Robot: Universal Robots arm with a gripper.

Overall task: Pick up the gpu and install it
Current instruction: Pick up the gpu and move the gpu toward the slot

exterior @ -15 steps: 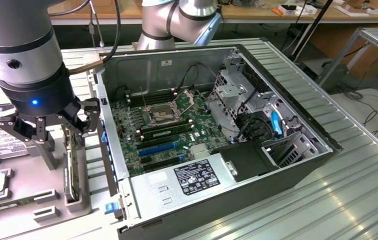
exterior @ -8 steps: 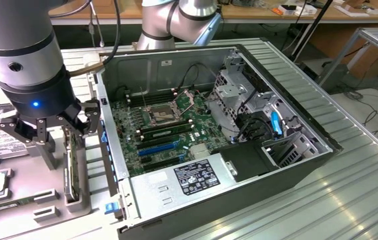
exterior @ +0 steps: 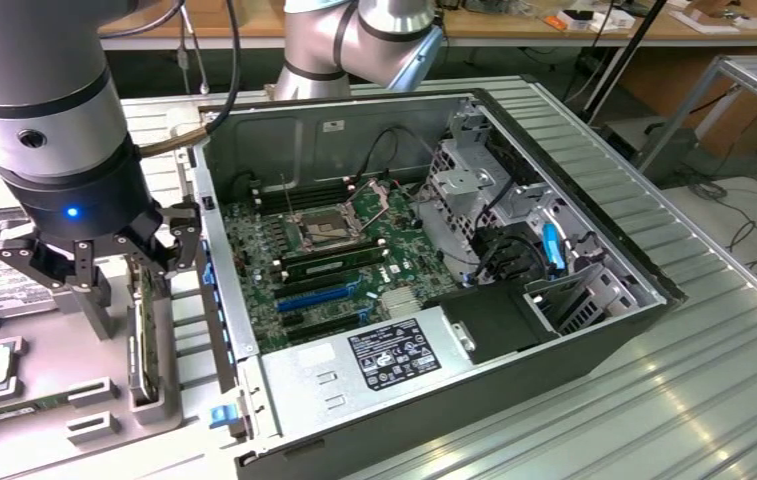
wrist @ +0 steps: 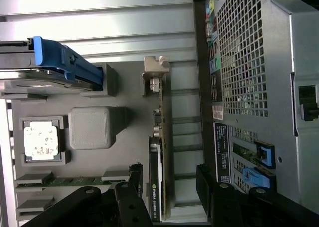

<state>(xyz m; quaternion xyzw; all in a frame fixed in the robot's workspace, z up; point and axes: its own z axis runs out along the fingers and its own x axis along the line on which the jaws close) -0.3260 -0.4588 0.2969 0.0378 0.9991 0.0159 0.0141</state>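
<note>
The hand (wrist: 169, 179) is wide open and holds nothing. One gpu (wrist: 160, 137) stands on its edge between the fingers (wrist: 209, 184), with a gap each side.

The computer case (exterior: 592, 210) is black outside and bare grey metal within, and its grille (wrist: 244, 53) is a regular grid of small square holes. Inside the case, the motherboard (exterior: 338, 245) is green with bright blue slots (exterior: 314, 297). The power supply (exterior: 318, 385) is silvery, with a black label (exterior: 398, 357) printed in white. A blue latch (exterior: 225, 416) marks the case's corner. Beside the case, the gpu (wrist: 158, 152) is dark green — black along one face, with green lettering — and its bracket (wrist: 155, 67) is pale silver. The tray (wrist: 94, 162) there is matte grey. The gripper (exterior: 101, 272) is black and the arm (exterior: 31, 90) silver, with a blue light (exterior: 74, 212). Under the case, the table (exterior: 672, 400) is ribbed silver.
</note>
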